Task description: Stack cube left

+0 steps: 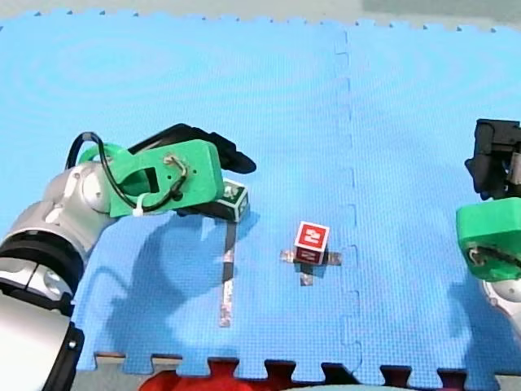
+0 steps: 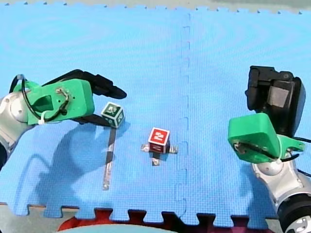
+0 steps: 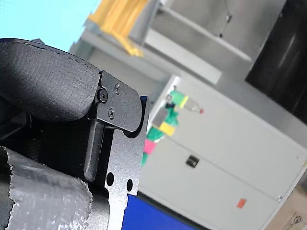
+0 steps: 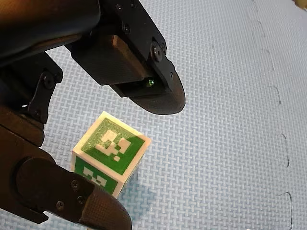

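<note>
The left hand (image 2: pixel 97 88) hides part of the green cube (image 2: pixel 113 115). The cube sits on the blue mat (image 2: pixel 146 48) between that hand's parted fingers (image 4: pixel 158 96), a corner turned toward the robot. The red cube (image 2: pixel 158 139) stands nearby on grey tape (image 2: pixel 155 161). The right hand (image 2: pixel 271 99) is at the mat's right edge, and I cannot tell whether it is open or closed.

Blue mat (image 2: pixel 146 58), green-and-white patterned cube (image 2: pixel 113 115), red-and-white cube (image 2: pixel 158 140).

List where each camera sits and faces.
First head view: on the head, looking down at the blue foam mat; left hand and right hand show.
Second head view: beside it, same scene, sharing the red patterned cube.
First wrist view: on a wrist, facing a grey cabinet; black hand casing shows.
Second wrist view: left wrist, facing the green patterned cube between fingers; head views share it.
</note>
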You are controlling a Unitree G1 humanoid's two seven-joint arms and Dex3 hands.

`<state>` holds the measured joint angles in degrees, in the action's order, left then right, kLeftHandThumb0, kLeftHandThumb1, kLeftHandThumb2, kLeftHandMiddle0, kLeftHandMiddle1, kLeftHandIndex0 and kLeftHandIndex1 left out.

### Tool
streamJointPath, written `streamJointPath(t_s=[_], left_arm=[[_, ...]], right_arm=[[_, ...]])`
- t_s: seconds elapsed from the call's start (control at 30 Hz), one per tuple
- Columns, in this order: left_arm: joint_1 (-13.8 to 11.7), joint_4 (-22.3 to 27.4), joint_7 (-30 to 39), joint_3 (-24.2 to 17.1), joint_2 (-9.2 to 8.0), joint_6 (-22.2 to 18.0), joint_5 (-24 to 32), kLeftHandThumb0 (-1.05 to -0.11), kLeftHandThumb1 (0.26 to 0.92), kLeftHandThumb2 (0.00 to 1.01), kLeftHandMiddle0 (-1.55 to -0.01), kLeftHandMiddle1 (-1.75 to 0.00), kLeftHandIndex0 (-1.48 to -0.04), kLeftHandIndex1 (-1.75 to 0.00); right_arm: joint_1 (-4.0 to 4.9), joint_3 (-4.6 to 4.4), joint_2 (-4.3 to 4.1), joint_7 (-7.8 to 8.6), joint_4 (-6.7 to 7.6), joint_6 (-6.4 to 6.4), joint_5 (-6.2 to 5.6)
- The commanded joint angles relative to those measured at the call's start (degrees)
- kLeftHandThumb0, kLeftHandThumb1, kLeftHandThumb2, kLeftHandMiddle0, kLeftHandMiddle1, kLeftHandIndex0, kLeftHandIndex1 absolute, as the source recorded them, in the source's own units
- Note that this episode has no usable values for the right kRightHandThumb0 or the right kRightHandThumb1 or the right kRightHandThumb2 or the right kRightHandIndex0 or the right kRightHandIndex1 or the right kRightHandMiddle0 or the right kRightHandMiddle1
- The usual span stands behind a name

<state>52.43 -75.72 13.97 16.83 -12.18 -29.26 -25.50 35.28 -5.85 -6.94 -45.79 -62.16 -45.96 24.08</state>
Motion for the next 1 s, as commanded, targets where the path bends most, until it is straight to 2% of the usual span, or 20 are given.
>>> streamJointPath(t_s=[0.0, 0.33, 0.4, 0.97], left_arm=[[0.0, -0.1, -0.5, 0.4, -0.29, 0.0, -0.5, -0.412, 0.691, 0.0, -0.8, -1.75, -0.74, 0.0], [0.4, -0.1, -1.8, 1.4, -0.72, 0.1, -1.7, -0.426, 0.699, 0.0, -0.82, -1.75, -0.68, 0.0], [0.5, -0.1, -2.2, 1.8, -0.84, 0.0, -2.0, -0.431, 0.701, 0.0, -0.78, -1.75, -0.67, 0.0], [0.8, -0.3, -4.3, 3.3, -1.13, 0.3, -3.7, -0.451, 0.704, 0.0, -0.72, -1.71, -0.66, 0.0]], right_arm=[[-0.3, 0.05, -0.14, -0.26, 0.35, 0.01, -0.06], [-0.71, -0.12, -0.07, -0.9, 0.43, -0.18, 0.3], [-0.8, -0.18, -0.1, -1.03, 0.28, -0.3, 0.39], [-0.77, -0.5, -0.07, -2.08, -0.23, -0.6, 1.01]])
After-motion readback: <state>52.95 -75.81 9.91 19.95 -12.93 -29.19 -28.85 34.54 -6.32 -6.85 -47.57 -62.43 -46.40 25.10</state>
